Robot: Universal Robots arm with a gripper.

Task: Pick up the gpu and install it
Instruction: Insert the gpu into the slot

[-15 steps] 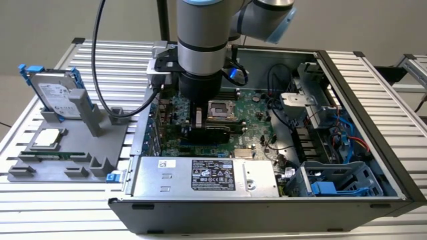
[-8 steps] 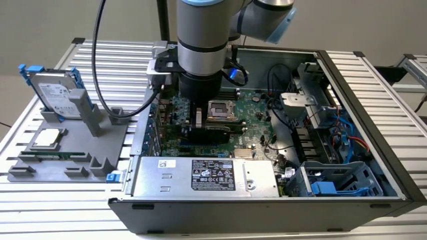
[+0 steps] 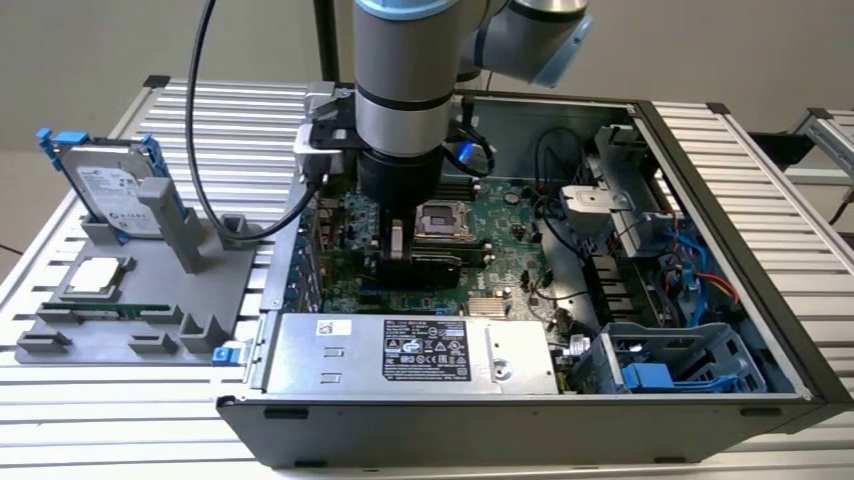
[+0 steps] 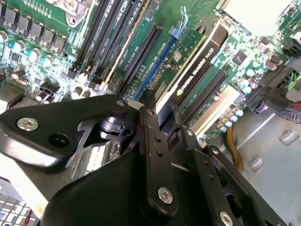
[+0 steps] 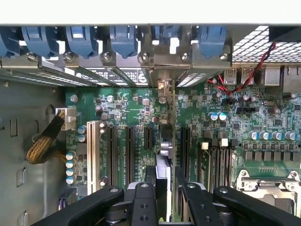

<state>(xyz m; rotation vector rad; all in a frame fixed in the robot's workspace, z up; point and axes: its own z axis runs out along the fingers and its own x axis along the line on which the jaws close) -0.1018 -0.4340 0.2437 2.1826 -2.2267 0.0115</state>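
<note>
The gpu [image 3: 424, 266] stands on edge on the green motherboard [image 3: 514, 215] inside the open computer case [image 3: 721, 200]. My gripper [image 3: 400, 245] comes straight down on it from above and is shut on the card's top edge. In the second wrist view the gpu [image 4: 197, 61] shows its black face and green board, seated along a long slot, with my gripper [image 4: 157, 117] around its near end. In the first wrist view the gpu [image 5: 163, 141] appears edge-on between the fingers of my gripper [image 5: 163, 176]. Its silver bracket [image 5: 164, 77] meets the case's rear slot openings.
Beside the case, at the exterior view's left, a grey holder [image 3: 134, 300] carries a silver hard drive with blue rails [image 3: 114, 185], a processor chip [image 3: 96, 277] and a memory stick [image 3: 107, 310]. The power supply [image 3: 407, 350] lies in front of the board. Cables and drive cages [image 3: 681, 270] fill the right side.
</note>
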